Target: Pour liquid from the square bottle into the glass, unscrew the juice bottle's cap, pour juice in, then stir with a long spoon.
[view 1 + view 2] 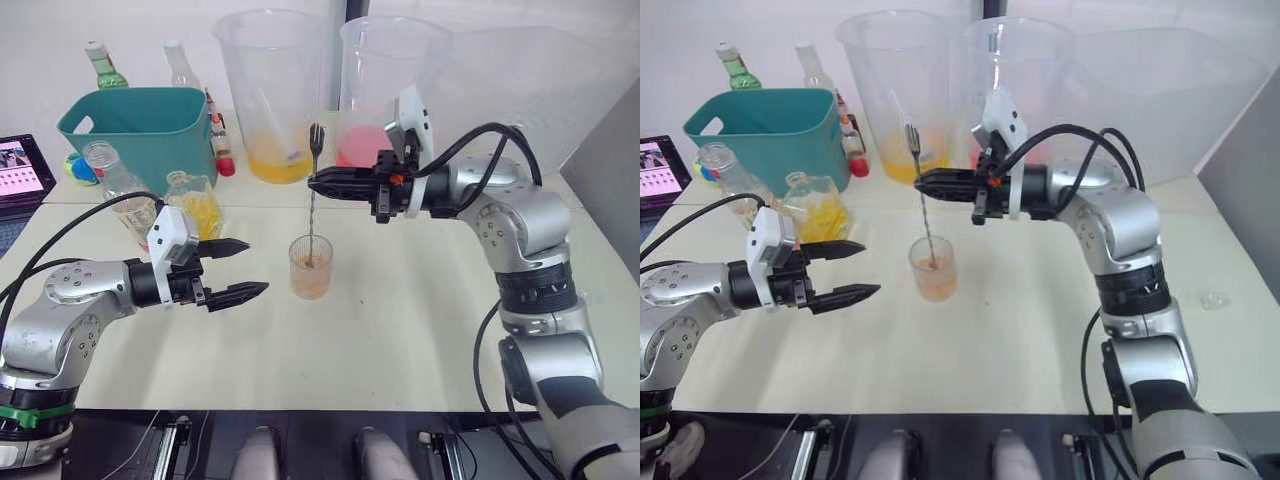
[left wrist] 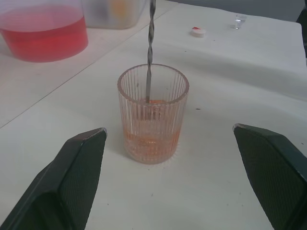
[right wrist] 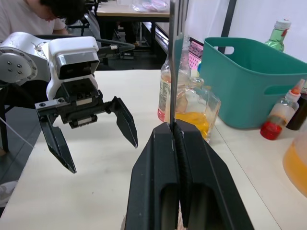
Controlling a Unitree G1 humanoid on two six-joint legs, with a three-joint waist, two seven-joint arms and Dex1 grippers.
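The glass (image 1: 310,266) stands mid-table, ribbed and clear, with a little orange-pink liquid at the bottom. The long spoon (image 1: 313,215) stands upright in it, its forked top end above my right gripper (image 1: 318,184), which is shut on the shaft. My left gripper (image 1: 255,266) is open just left of the glass, level with it and apart from it. The square bottle (image 1: 195,205), holding yellow liquid, and the juice bottle (image 1: 120,192), with its neck uncapped, stand behind my left arm. The cap (image 2: 198,32) lies on the table well to the right of the glass.
Two huge clear beakers stand at the back, one with yellow liquid (image 1: 268,90), one with pink (image 1: 385,85). A teal basket (image 1: 135,125), a green bottle (image 1: 103,66) and small sauce bottles (image 1: 222,150) are back left. A person (image 3: 29,14) sits beyond the table.
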